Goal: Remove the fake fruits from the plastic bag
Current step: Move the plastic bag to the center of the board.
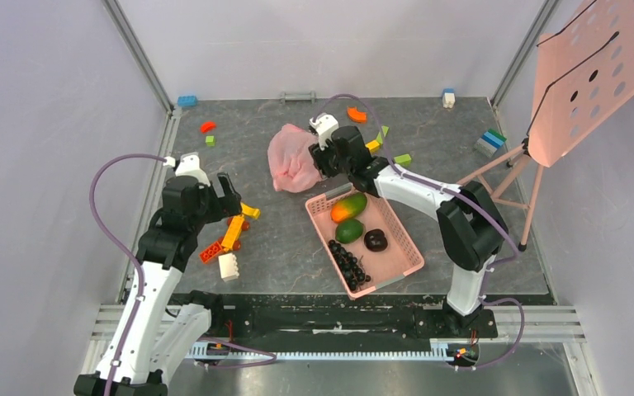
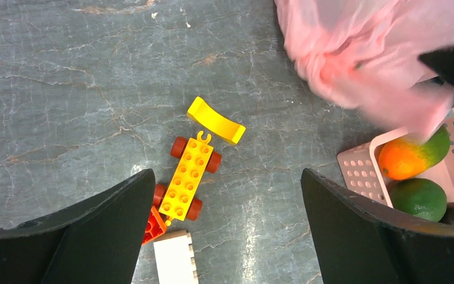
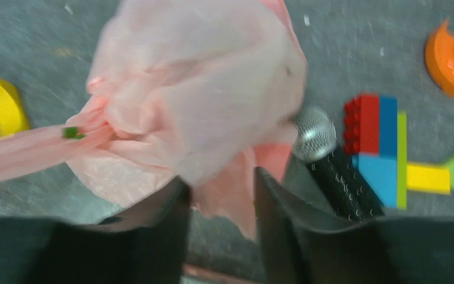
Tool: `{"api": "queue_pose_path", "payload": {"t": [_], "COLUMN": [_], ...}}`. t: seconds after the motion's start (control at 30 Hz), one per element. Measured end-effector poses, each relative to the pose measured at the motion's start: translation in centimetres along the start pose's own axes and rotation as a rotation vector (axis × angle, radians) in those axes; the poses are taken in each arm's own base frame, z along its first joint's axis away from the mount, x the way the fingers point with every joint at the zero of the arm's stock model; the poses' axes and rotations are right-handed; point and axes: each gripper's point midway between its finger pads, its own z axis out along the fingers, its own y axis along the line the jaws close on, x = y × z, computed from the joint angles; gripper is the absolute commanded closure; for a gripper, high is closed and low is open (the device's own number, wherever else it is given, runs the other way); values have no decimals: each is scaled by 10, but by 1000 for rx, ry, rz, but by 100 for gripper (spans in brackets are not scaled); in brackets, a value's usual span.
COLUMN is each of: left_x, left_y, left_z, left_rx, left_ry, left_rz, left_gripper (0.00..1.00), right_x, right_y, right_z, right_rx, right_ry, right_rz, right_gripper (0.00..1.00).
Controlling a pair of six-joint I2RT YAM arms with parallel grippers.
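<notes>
The pink plastic bag (image 1: 290, 157) lies bunched on the grey table behind the basket, and also shows in the left wrist view (image 2: 360, 53) and the right wrist view (image 3: 201, 89). Its film hides any fake fruits inside. My right gripper (image 1: 320, 162) is at the bag's right edge. In its own view the right gripper (image 3: 220, 195) has its jaws a narrow gap apart, with a loose flap of bag hanging between them and table showing through. My left gripper (image 1: 229, 191) hovers wide open over toy bricks, left of the bag, and holds nothing (image 2: 226, 173).
A pink slotted basket (image 1: 404, 247) holds a mango (image 1: 348, 206), a green fruit (image 1: 348, 231), a dark fruit and black grapes. A yellow wheeled brick (image 2: 189, 177) and other blocks lie below the left gripper. A microphone (image 3: 325, 154) and stacked blocks (image 3: 378, 148) sit beside the bag. A pink board on a stand (image 1: 594, 74) stands right.
</notes>
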Motion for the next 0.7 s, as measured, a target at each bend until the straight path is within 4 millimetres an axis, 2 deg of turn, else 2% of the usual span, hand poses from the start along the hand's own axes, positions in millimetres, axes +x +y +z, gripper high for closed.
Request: {"api": "queue_pose_path", "payload": {"t": [0.03, 0.07, 0.13, 0.2, 0.3, 0.47, 0.53, 0.6, 0.7], "left_x": [1, 2, 4, 3, 3, 3, 2, 2, 1], "left_y": [1, 1, 2, 2, 2, 3, 3, 3, 3], "left_z": [0, 1, 2, 2, 2, 2, 1, 0, -1], "left_rx": [-4, -6, -7, -8, -11, -13, -13, -12, -10], "left_ry": [2, 4, 9, 9, 8, 6, 3, -1, -7], "left_rz": [0, 1, 1, 1, 1, 1, 1, 1, 0], "left_gripper": [0, 0, 0, 0, 0, 0, 0, 0, 0], "right_x": [11, 23, 37, 40, 28, -27, -41, -45, -40], "right_y": [-5, -10, -16, -18, -17, 1, 14, 33, 64], "right_z": [-3, -6, -11, -15, -25, -31, -32, -32, -29], "right_rx": [24, 47, 78, 88, 85, 34, 7, -35, -90], "right_ry": [34, 74, 129, 147, 133, 25, -3, -8, 7], "right_rz": [-14, -35, -52, -55, -28, 116, 174, 238, 318], "right_gripper": [35, 31, 28, 28, 28, 34, 39, 41, 41]}}
